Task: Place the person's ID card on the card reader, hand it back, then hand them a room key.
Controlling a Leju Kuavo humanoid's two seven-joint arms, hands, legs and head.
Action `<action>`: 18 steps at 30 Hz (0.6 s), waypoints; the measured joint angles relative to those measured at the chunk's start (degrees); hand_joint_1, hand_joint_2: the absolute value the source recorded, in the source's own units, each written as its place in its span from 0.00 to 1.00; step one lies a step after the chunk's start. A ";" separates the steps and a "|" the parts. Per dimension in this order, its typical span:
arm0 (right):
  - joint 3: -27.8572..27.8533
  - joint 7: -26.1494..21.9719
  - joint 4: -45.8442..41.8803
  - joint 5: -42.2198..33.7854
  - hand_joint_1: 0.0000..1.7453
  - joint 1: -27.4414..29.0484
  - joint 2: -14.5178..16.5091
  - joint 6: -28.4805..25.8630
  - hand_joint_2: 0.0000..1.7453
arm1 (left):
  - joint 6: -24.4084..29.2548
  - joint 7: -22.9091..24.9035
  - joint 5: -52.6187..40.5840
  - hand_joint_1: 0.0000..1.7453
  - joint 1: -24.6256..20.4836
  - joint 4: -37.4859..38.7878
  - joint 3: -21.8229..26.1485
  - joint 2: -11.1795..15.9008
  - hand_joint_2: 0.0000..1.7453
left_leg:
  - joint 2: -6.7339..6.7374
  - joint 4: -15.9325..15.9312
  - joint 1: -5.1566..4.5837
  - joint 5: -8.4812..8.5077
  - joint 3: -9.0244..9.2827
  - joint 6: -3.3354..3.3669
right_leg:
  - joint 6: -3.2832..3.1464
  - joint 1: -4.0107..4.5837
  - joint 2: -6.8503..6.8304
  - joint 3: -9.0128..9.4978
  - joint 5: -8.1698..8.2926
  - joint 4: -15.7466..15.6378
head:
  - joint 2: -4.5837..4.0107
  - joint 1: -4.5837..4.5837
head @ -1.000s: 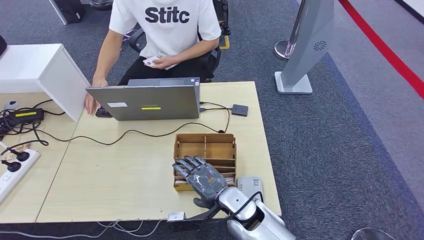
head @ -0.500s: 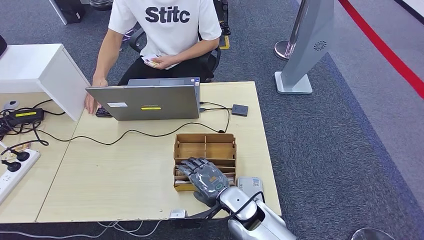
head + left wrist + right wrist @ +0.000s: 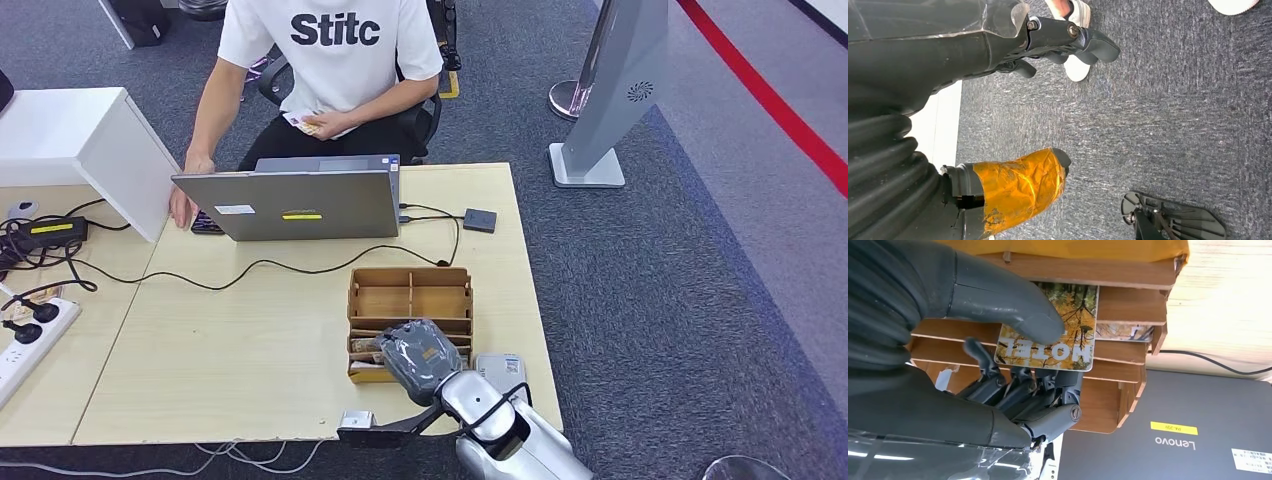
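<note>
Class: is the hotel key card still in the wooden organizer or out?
Still in: the key card lies across the organizer's slats, right hand's thumb on it.

Open grey laptop [image 3: 290, 203] at the far edge of the pale wooden table [image 3: 230, 350], lid toward the camera — a yellow sticker and a white label on it, a black cable [image 3: 250, 268] trailing across the tabletop from its side. White box [image 3: 75, 140] standing at the table's left end, with a black power adapter [image 3: 50, 231] and a white power strip [image 3: 30, 340] among tangled leads nearby. Grey stand [image 3: 610, 90] on the dark carpet off to the right — a red barrier belt [image 3: 770, 95] beyond it.
</note>
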 joint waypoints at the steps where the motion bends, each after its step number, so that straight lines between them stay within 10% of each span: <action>1: 0.00 0.42 -0.34 0.44 1.00 0.03 0.00 0.07 1.00 | 0.03 0.10 0.04 0.00 0.00 0.00 0.00 0.02 1.00 | 0.00 0.00 0.00 0.00 0.00 0.00 | 0.00 0.00 0.00 0.00 0.00 0.00 | 0.00 0.01; 18: -0.81 5.33 -11.56 0.82 1.00 1.78 -0.23 -0.28 1.00 | 0.29 0.76 0.83 0.00 0.16 0.00 0.00 0.02 1.00 | 0.00 0.01 0.00 0.00 0.00 0.00 | 0.00 0.00 0.01 -0.01 0.00 0.00 | 0.00 0.00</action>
